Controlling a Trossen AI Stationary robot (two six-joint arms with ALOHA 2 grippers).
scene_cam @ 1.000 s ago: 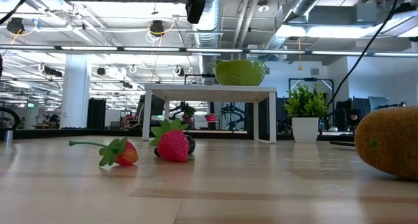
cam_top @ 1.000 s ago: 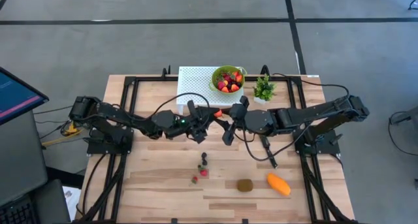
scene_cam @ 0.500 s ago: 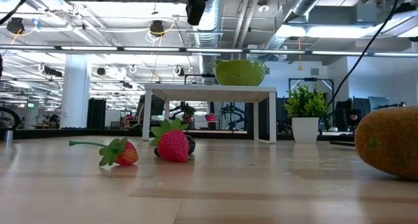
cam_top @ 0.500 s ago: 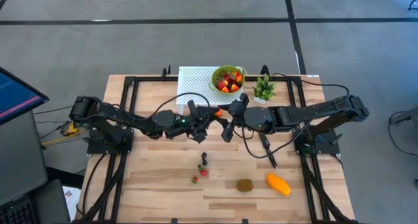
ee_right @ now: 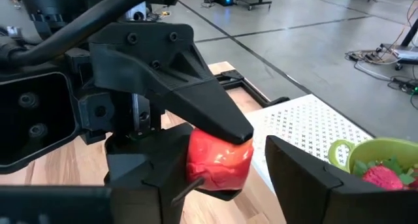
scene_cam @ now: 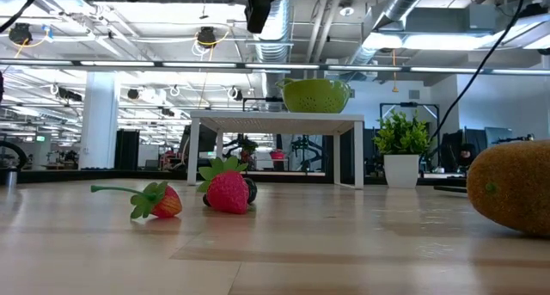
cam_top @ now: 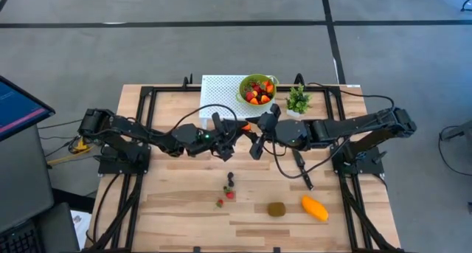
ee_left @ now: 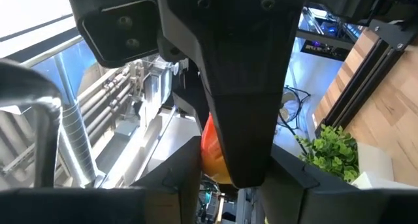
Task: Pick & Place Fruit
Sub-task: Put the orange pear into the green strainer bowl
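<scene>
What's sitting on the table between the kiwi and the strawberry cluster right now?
Nothing: in the high view, only bare wood separates the kiwi from the strawberry cluster. The low view agrees, with empty tabletop between them.

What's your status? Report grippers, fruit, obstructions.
Left gripper shut on red fruit above mid-table. Right gripper open, fingers either side of it. Nothing between them and the green bowl.

1. Both pincers, left pincer point(cam_top: 240, 127) and right pincer point(cam_top: 254, 131), crowd the surface point(cam_top: 177, 201) centre, tips nearly meeting.
2. Behind them stand the white stand point(cam_top: 221, 91), green bowl point(cam_top: 257, 89) and potted plant point(cam_top: 298, 99).
3. The knife point(cam_top: 302, 172) lies beneath the right arm.
4. The front left is open wood.
</scene>
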